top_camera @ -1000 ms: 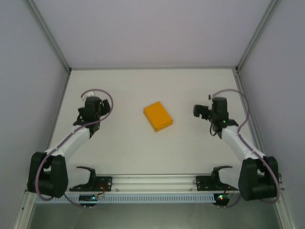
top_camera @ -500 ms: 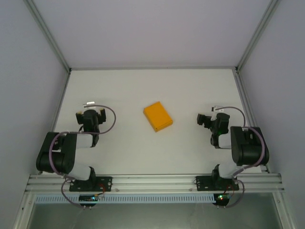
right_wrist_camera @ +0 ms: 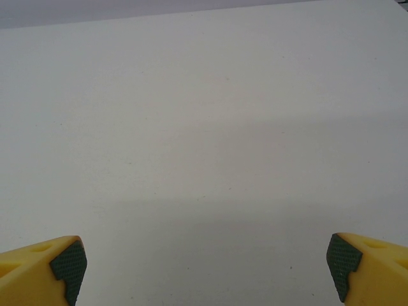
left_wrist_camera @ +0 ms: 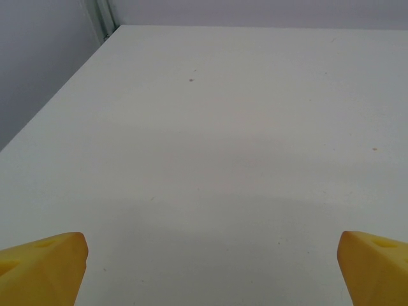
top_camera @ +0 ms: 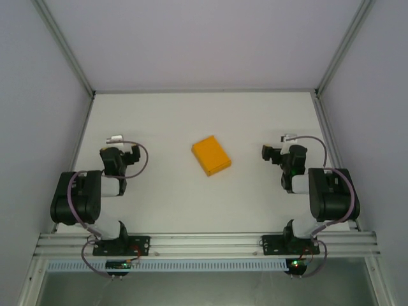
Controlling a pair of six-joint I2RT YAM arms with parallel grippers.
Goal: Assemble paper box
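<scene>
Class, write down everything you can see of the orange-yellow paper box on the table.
The paper box is a small, plain orange-yellow rectangular box that looks like thin card, with no print visible. It appears folded up and closed, and lies flat on a broad face. It sits skewed to the table's edges, with a slightly darker side wall showing along its near edge. It rests near the middle of the white table, and nothing else touches it.

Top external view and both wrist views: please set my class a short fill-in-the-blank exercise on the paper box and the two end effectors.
1. The paper box lies on the table ____ the left end effector and the right end effector.
2. The left end effector's jaws stand ____.
3. The right end effector holds ____.
Missing words: between; open; nothing.
</scene>
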